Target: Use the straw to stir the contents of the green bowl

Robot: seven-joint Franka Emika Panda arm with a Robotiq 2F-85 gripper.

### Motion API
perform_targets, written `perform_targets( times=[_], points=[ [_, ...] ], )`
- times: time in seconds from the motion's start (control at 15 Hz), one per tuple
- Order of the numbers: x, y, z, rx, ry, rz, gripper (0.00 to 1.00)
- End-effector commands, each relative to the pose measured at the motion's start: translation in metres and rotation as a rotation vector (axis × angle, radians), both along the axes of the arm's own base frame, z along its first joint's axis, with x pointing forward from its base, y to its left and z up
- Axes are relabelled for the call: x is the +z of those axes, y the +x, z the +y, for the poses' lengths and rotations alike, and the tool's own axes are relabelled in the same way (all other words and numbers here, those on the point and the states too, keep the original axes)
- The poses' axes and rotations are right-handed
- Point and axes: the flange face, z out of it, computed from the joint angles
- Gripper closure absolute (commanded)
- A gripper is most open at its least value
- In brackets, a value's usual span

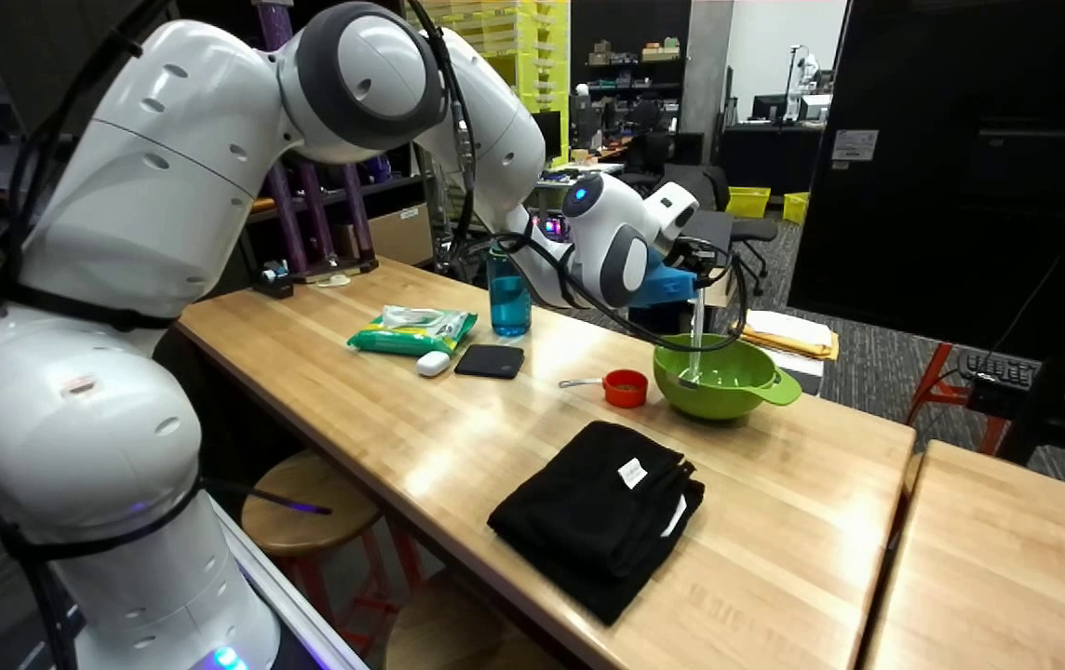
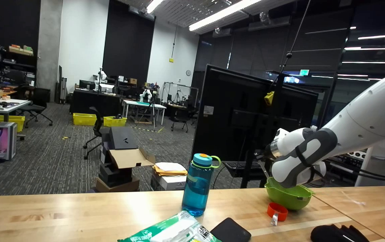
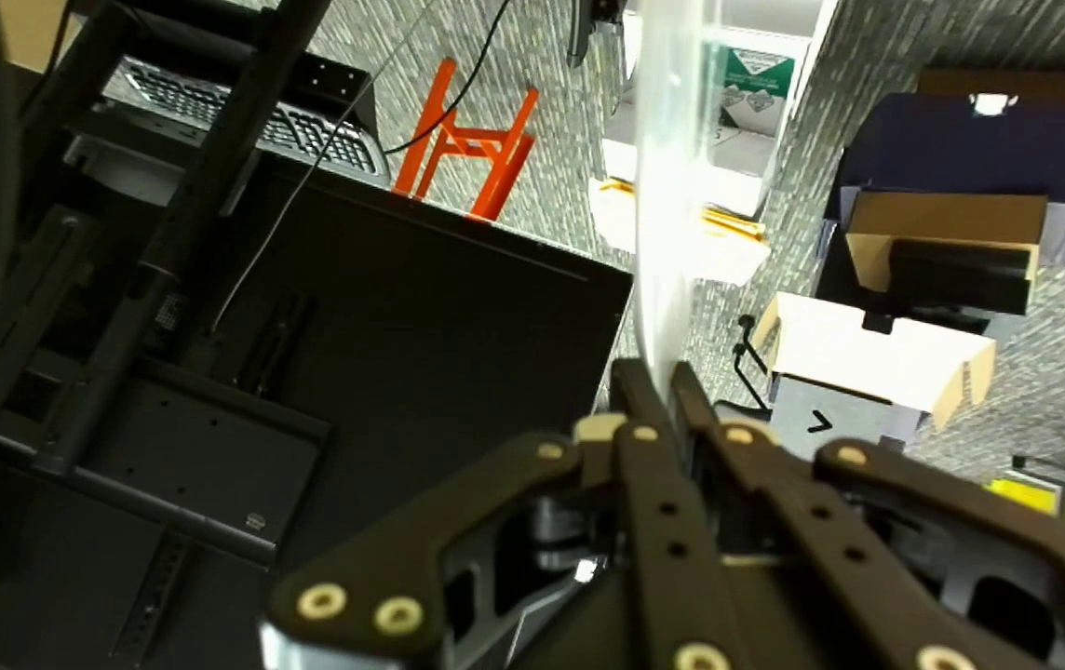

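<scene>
Two dark fingers (image 3: 646,465) of the end effector (image 3: 658,374) stood close together, pinching a clear straw (image 3: 666,205) between their tips. In an exterior view the straw reached down, slightly tilted, into the green bowl (image 1: 715,404), its lower end inside the rim; whether it touched the bottom could not be told, and what the bowl held was hard to make out. The bowl sat upright on the wooden surface (image 1: 793,521), near its far edge in that view. Just beside it was a small red cup (image 1: 624,395), its handle (image 1: 580,382) pointing away from the bowl. A folded black cloth (image 1: 593,521) lay near both. Well apart from the bowl, a blue bottle (image 1: 509,302) stood upright, with a green-and-white packet (image 1: 407,337), a flat black item (image 1: 490,361) and a small white case (image 1: 433,364) lying near it.
</scene>
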Motion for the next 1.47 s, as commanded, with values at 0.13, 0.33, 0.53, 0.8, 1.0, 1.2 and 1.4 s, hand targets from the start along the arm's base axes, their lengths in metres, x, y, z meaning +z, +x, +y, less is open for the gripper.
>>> perform_targets(
  times=[0.13,0.33,0.53,0.8,1.0,1.2,1.4],
  points=[
    [0.037,-0.010,-0.019,-0.023,-0.033,-0.037,0.99],
    [0.044,-0.014,-0.036,-0.052,-0.050,-0.043,0.99],
    [0.051,-0.008,-0.048,-0.078,-0.077,-0.066,0.99],
    [0.056,0.001,-0.048,-0.093,-0.087,-0.091,0.99],
    [0.049,0.008,-0.037,-0.089,-0.086,-0.095,0.99],
    [0.030,0.008,-0.029,-0.094,-0.074,-0.072,0.99],
    [0.014,0.008,-0.025,-0.099,-0.071,-0.051,0.99]
  ],
)
